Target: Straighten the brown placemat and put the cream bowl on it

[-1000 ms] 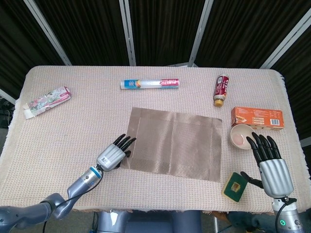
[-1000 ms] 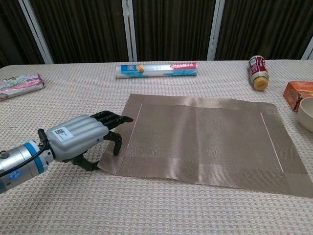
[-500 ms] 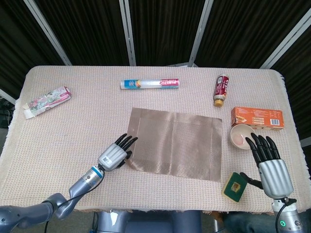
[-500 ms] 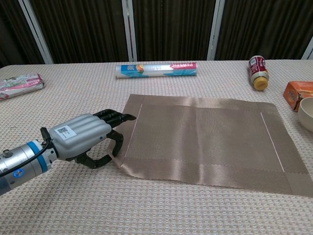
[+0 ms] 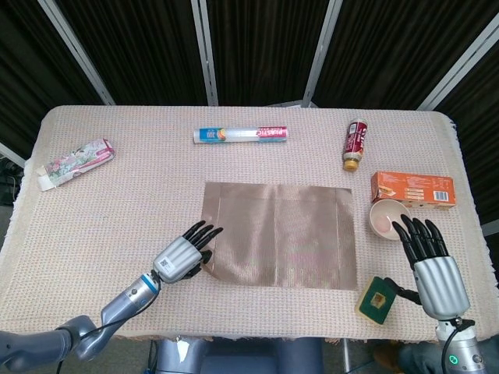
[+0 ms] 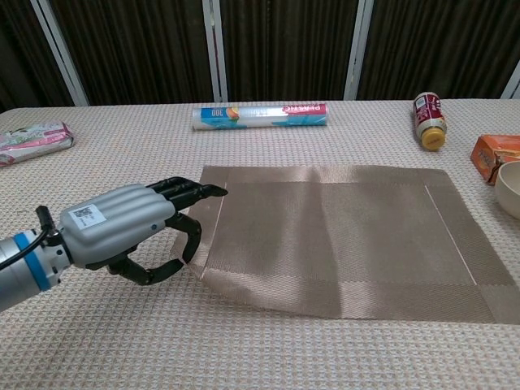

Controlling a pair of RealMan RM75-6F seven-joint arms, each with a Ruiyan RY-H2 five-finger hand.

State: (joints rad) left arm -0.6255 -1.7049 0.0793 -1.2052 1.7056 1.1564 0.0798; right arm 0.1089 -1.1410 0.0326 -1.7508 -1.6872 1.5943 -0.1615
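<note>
The brown placemat point(image 5: 281, 234) lies mid-table, its edges about parallel to the table's edges; the chest view shows the placemat point(image 6: 349, 236) too. My left hand point(image 5: 183, 257) pinches its near-left corner, thumb under the slightly raised edge and fingers on top, as the left hand point(image 6: 122, 227) shows in the chest view. The cream bowl point(image 5: 386, 218) stands upright on the cloth just right of the mat, and the bowl point(image 6: 510, 188) is cut by the chest frame's edge. My right hand point(image 5: 433, 269) hovers open just in front of the bowl, holding nothing.
An orange box point(image 5: 412, 188) sits behind the bowl and a green packet point(image 5: 376, 300) lies by my right hand. Further back are a small bottle point(image 5: 356, 144) and a plastic-wrap roll point(image 5: 240, 135). A pink packet point(image 5: 74, 164) lies far left.
My left hand drew the mat's near-left corner toward me and to the right, turning the mat from skewed to square with the table. The right hand hardly moved.
</note>
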